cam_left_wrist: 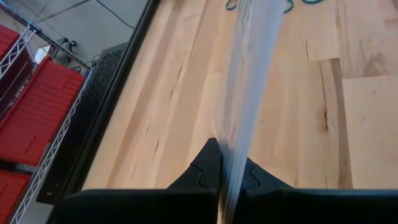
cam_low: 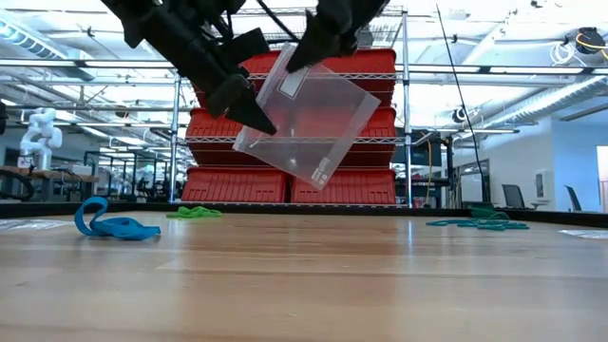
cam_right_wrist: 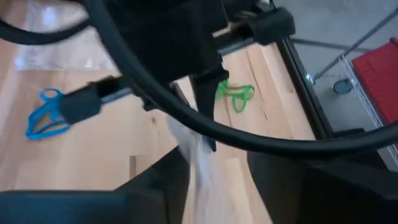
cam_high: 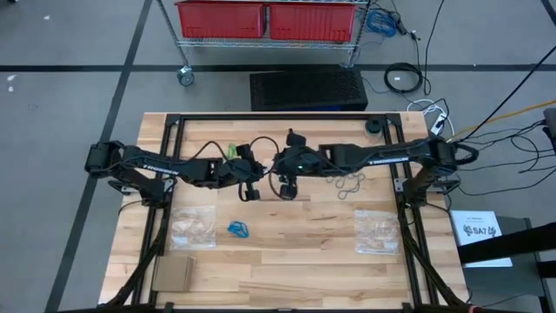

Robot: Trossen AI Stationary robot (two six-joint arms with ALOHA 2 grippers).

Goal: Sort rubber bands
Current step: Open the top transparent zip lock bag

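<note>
One clear bag (cam_low: pixel 306 119) is held aloft: left pincer (cam_low: pixel 249 112) clenched on it, right pincer (cam_low: pixel 306 54) closing on its edge. Rubber bands (cam_high: pixel 238 229) lie on the desk (cam_high: pixel 287 252) below. Opposing pulls could tear it.

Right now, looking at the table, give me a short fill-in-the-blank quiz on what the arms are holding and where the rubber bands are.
1. The left gripper holds a clear plastic ____ above the table.
2. The left gripper is ____ on its edge.
3. The rubber bands lying between the two flat bags on the table are ____ in colour.
4. The green rubber bands lie ____ the lifted bag.

Missing words: bag; shut; blue; outside
</note>
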